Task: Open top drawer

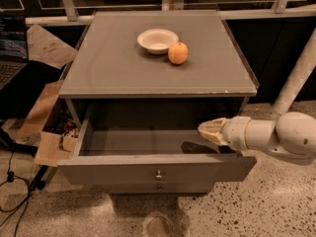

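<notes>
The top drawer [123, 172] of a grey cabinet is pulled far out, its front face low in the view with a small round metal knob [158, 174] at centre. Its inside looks bare and dark. My gripper [208, 130] comes in from the right on a white arm and hovers over the drawer's right side, above the open cavity, its tan fingertips pointing left. A second knob [159, 187] of a lower drawer shows just under the top drawer's front.
A white bowl [157, 40] and an orange [177, 53] sit on the cabinet top [108, 68]. Cardboard pieces [47, 132] and cables lie on the floor at left. A laptop [12, 53] is at the far left. A white post [296, 78] stands at right.
</notes>
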Motion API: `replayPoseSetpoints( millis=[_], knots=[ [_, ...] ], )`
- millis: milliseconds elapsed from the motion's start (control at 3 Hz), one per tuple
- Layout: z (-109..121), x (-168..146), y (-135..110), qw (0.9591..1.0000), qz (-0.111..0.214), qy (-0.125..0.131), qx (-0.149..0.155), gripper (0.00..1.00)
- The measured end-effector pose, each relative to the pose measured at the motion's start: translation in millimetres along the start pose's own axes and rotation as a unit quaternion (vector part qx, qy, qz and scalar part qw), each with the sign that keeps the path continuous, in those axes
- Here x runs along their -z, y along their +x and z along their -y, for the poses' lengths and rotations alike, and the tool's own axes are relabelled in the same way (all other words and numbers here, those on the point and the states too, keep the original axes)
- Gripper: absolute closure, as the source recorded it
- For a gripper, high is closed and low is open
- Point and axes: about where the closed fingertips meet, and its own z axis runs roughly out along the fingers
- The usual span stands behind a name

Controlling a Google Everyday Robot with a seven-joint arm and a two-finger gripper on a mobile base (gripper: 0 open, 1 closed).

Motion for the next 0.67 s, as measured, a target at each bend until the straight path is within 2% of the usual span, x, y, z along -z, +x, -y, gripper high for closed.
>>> replayPoseSetpoints(
  millis=[333,667],
  knots=[
    [9.0,8.7,-17.6,0.9997,0.024,0.011,0.000,0.33],
    [9.2,8.9,-18.2,0.9996,0.024,0.012,0.000,0.08]
  ],
)
